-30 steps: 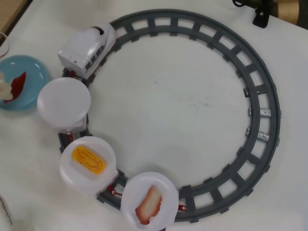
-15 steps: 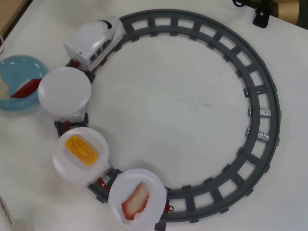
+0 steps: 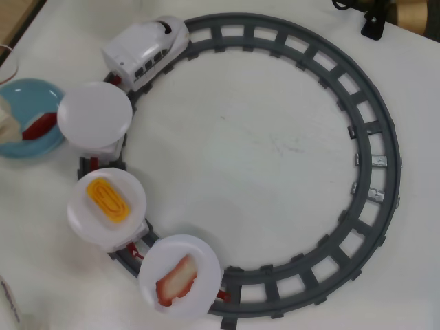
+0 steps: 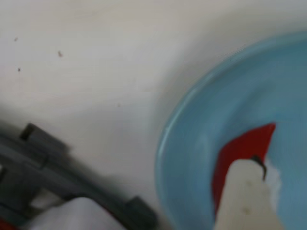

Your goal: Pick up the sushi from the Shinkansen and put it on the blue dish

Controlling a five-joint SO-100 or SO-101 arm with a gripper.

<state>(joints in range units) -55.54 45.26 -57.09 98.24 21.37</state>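
The dark-red sushi [image 3: 39, 126] is over the blue dish [image 3: 31, 96] at the left edge of the overhead view. My cream gripper [image 3: 20, 130] comes in from the left edge and appears shut on the sushi's end. In the wrist view one cream finger [image 4: 244, 196] overlaps the sushi [image 4: 240, 146] just above the dish [image 4: 211, 120]; whether the sushi touches the dish is unclear. The white Shinkansen [image 3: 148, 48] stands on the track at the upper left. The first white plate [image 3: 95, 113] behind it is empty.
The second white plate carries a yellow egg piece [image 3: 108, 199], the third a pink-and-white piece [image 3: 177, 278]. The grey ring track [image 3: 371, 137] circles bare white table. A black object [image 3: 375, 20] sits at the top right edge. Track and a plate edge [image 4: 72, 213] lie near the dish.
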